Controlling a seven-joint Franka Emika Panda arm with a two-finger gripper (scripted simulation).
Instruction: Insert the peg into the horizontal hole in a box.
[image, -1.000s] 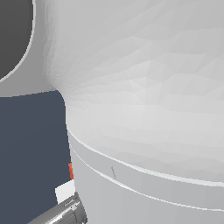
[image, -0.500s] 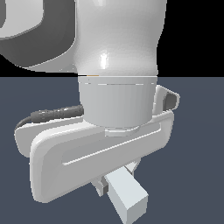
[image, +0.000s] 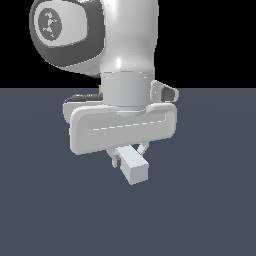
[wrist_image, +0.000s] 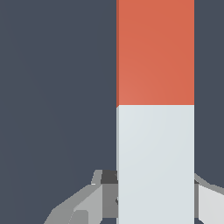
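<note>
Only a thin tan sliver of the box shows, just left of the arm's wrist in the exterior view, and its hole does not show in either current view, so nothing can be told of what sits in the hole.

In the exterior view the arm (image: 120, 45) fills the upper middle of the picture. Under it hangs the pale hand body of the gripper (image: 129, 154), standing above the dark blue-grey floor (image: 45, 210). From beneath the hand the peg (image: 134, 167) juts toward the near side and a little to the exterior view's right, its pale grey-white end foremost. Only that pale end shows here; the orange-red part is hidden behind the hand.

The wrist view shows the peg (wrist_image: 155, 113) close up as one straight bar, pale grey-white at the gripper end and orange-red at the far end. The fingers (wrist_image: 94, 199) press against it on both sides at the pale part, so the gripper is closed tight around the peg, jaws only as far apart as the bar is wide.

Against half a second ago, the arm sits higher and smaller in the exterior view, with more floor showing below it. The peg keeps the same tilt under the hand, pale end foremost, with the grip unchanged.
</note>
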